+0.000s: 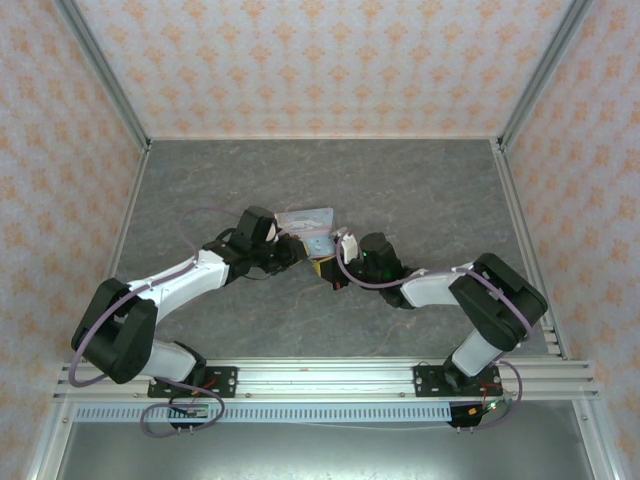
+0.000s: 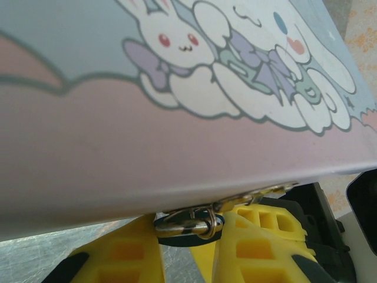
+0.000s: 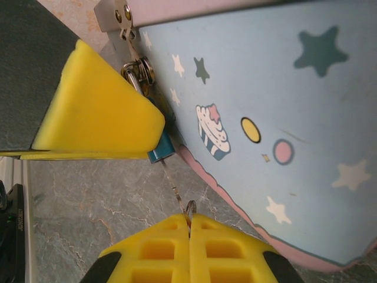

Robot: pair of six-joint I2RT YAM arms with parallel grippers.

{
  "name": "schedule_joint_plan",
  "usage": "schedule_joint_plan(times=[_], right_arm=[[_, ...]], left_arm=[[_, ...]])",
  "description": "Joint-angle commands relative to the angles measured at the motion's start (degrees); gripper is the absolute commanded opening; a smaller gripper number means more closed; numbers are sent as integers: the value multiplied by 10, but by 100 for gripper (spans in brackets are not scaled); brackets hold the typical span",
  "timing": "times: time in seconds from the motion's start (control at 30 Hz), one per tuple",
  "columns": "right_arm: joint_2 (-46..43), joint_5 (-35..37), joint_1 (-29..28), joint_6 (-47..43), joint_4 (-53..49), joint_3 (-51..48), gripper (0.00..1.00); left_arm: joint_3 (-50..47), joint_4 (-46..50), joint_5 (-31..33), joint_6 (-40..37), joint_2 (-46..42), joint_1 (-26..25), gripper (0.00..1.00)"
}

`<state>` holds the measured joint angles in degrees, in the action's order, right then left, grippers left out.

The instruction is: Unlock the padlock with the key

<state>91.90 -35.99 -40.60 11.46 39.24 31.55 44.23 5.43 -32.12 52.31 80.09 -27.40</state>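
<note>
the padlock (image 3: 160,153) hangs at the side edge of the tin (image 3: 283,88), above the grey table (image 3: 88,200). in the right wrist view its metal shackle and its teal-blue lower end show, the lower end coming out under a yellow finger (image 3: 94,112) of the left gripper. its metal shackle (image 2: 188,223) passes through the small hasp (image 3: 115,15) on the tin. in the left wrist view the left gripper (image 2: 188,236) has its two yellow fingers on both sides of the shackle and the dark body under it, so its jaws are clamped on the padlock.

the key (image 3: 177,191) is a thin metal strip that runs from the teal end down to the right gripper (image 3: 189,223). this gripper's jaws are pressed together on the round head of the key.

from above, the two grippers meet just below the tin, near the middle of the table.
</note>
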Motion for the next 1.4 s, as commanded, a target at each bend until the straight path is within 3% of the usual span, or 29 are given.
schedule_joint_plan(times=[0.0,1.37], right_arm=[[-1,8,-5,-11,43,-10,0],[44,-14,-4,32,133,44,0]], left_arm=[[16,-22,-7,11,0,-9,16],[11,-38,-29,7,30,-12,16]])
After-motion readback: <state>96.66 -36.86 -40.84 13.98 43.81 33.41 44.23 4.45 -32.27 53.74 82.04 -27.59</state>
